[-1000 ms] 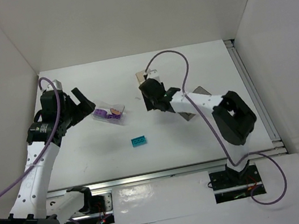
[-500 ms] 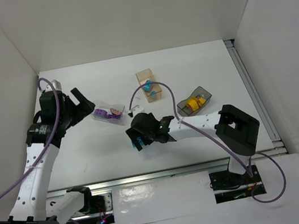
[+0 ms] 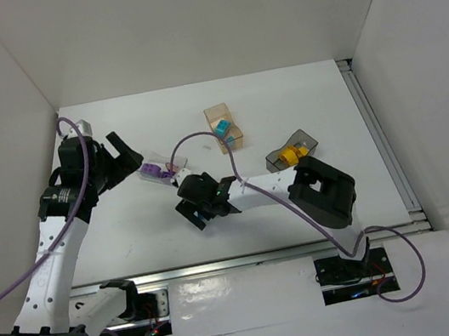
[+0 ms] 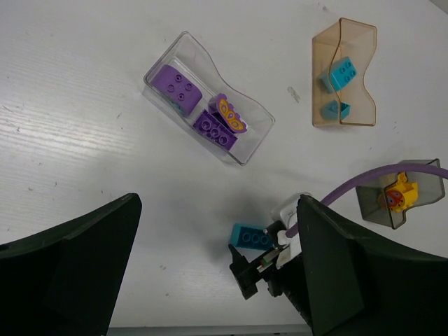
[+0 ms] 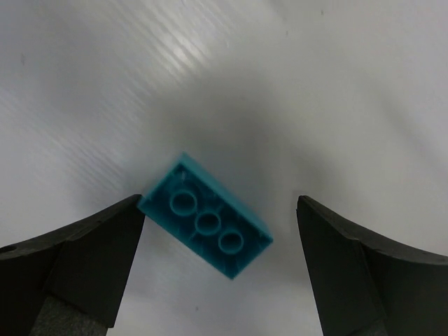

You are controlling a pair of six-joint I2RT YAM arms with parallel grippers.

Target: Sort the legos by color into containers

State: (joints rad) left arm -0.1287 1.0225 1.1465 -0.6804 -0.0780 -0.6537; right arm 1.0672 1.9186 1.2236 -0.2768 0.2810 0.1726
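Observation:
A teal lego (image 5: 206,225) lies underside up on the white table, also seen as a teal lego (image 4: 250,236) in the left wrist view. My right gripper (image 5: 220,204) is open and straddles it, its left finger close to the brick's corner. From above, that right gripper (image 3: 200,213) hides the brick. The clear container (image 4: 264,120) holds purple legos (image 4: 178,85). Two teal legos (image 4: 341,72) sit in the peach container (image 4: 350,28), and an orange-yellow lego (image 4: 397,196) sits in the grey container (image 4: 374,210). My left gripper (image 3: 122,150) hangs open beside the clear container (image 3: 145,178).
The peach container (image 3: 217,111) stands at the back centre and the grey container (image 3: 304,137) to its right. The right arm's purple cable (image 3: 194,139) loops over the table near the clear container. White walls enclose the table on three sides.
The right arm swung from the peach container down to the teal lego at front centre, and its jaws opened wide. The left arm barely moved.

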